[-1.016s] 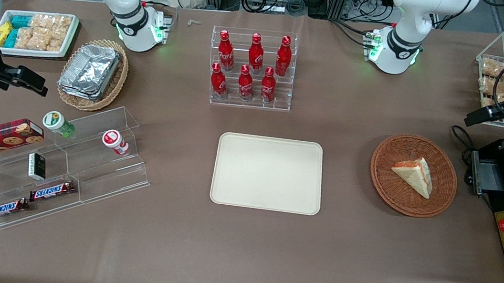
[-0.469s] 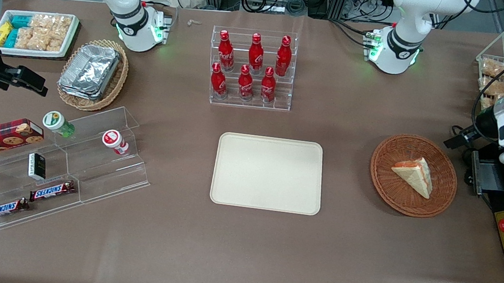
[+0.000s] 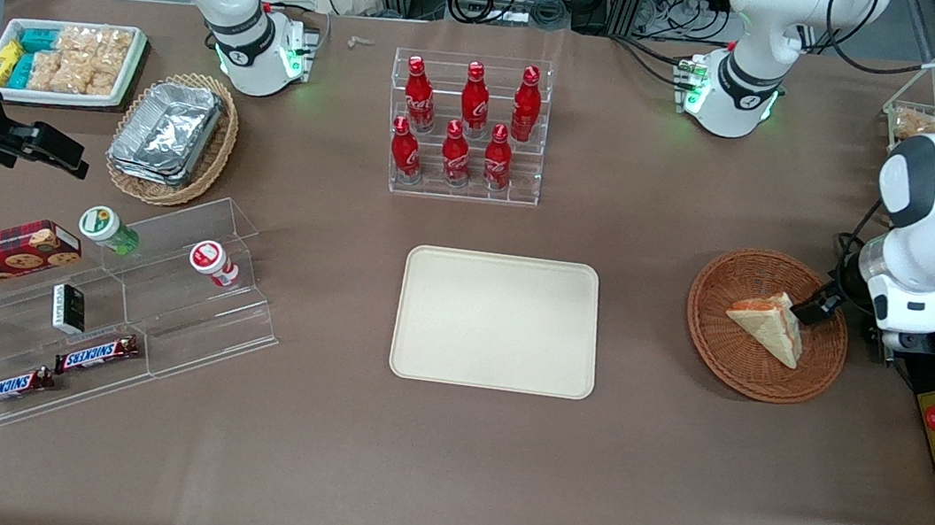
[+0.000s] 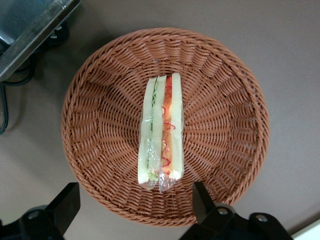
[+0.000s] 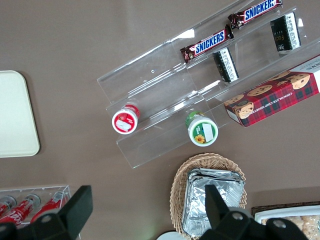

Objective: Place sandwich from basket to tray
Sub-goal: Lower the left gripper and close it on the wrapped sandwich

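Left wrist view shows the claw (image 4: pixel 132 212) spread wide above the round reddish-brown wicker basket (image 4: pixel 225 85), where the triangular white-bread sandwich (image 4: pixel 161 134) lies ungrasped; the flat cream rectangular tray (image 3: pixel 499 321) awaits it.

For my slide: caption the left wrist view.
Open gripper poised above the wrapped sandwich lying in the basket.

Pincer (image 4: pixel 132 207) base partly cut off, basket (image 4: pixel 220 100) rim partly hidden.
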